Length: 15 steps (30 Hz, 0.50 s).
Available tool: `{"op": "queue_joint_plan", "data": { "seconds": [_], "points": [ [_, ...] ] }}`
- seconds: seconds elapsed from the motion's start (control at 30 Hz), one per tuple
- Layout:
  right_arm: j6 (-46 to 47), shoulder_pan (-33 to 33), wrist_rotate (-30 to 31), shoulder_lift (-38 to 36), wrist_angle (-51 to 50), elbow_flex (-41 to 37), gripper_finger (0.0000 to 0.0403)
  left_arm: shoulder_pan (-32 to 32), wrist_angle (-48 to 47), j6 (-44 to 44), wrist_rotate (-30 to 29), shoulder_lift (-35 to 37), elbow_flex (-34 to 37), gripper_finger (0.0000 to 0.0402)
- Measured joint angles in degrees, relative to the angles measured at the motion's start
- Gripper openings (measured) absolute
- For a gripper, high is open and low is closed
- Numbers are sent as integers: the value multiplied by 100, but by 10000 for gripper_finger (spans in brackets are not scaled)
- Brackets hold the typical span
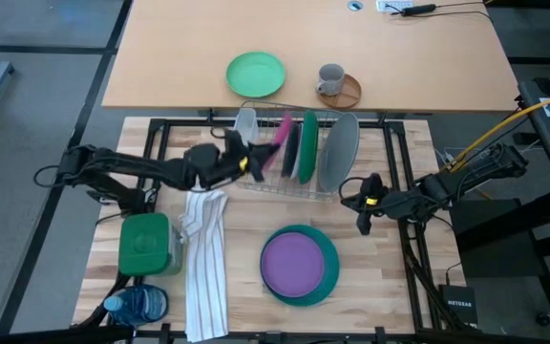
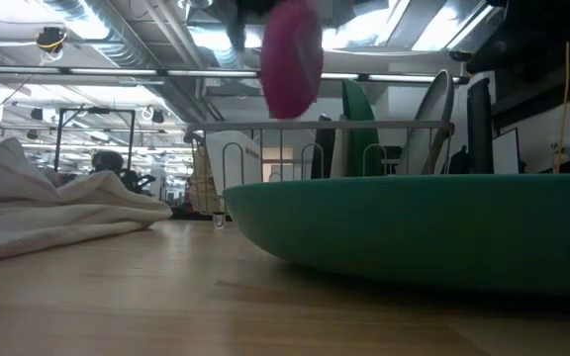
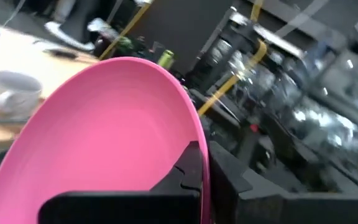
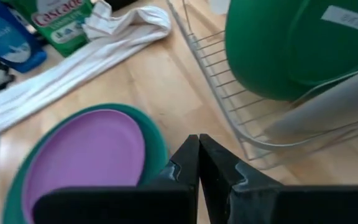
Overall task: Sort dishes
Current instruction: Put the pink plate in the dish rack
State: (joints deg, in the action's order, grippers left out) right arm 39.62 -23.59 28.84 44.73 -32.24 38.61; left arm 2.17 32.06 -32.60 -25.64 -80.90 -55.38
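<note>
**Pink plate gripped over the rack, right arm waiting by the stack**

Your left gripper (image 1: 252,162) is clamped on the edge of the pink plate (image 3: 114,134), held on edge above the wire rack (image 1: 289,182); in the low view the plate (image 2: 292,57) hangs clear above the rack's top wire. Your right gripper (image 4: 199,163) has its fingers pressed together on nothing, hovering just beside the rack's front corner and near the stacked plates.

In the rack you have a dark plate (image 1: 292,148), a green plate (image 1: 308,146) and a grey plate (image 1: 338,151) standing on edge. In front of it a purple plate (image 1: 294,263) lies flat on a teal plate (image 1: 330,263).

The surface under them is a light wooden slab. On it, left of the stack, lie a striped white towel (image 1: 203,258), a green box (image 1: 144,242) whose label reads "Cascade" in the right wrist view, and a blue bottle (image 1: 137,306). Beyond the rack a tan desk (image 1: 179,48) carries a mint plate (image 1: 255,74) and a grey mug (image 1: 329,79) on a coaster. Beyond the table the low view shows ceiling ducts and strip lights.
</note>
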Motion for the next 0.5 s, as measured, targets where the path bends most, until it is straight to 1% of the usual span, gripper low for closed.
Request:
{"op": "queue_joint_plan", "data": {
  "seconds": [0.1, 0.23, 0.37, 0.5],
  "points": [
    [-113, 0, 125, 0, -109, 0, 14, 423, 400, -623, 160, -50, 308, 0],
    [-123, 0, 268, 0, -128, -1, 14, 758, 1116, -1274, 350, -164, 696, 0],
    [-136, 0, 312, 0, -138, -2, 14, 881, 1677, -1788, 388, -376, 996, 0],
    [-147, 0, 351, 2, -136, -2, 14, 905, 2187, -2208, 388, -640, 1130, 0]
  ]
}}
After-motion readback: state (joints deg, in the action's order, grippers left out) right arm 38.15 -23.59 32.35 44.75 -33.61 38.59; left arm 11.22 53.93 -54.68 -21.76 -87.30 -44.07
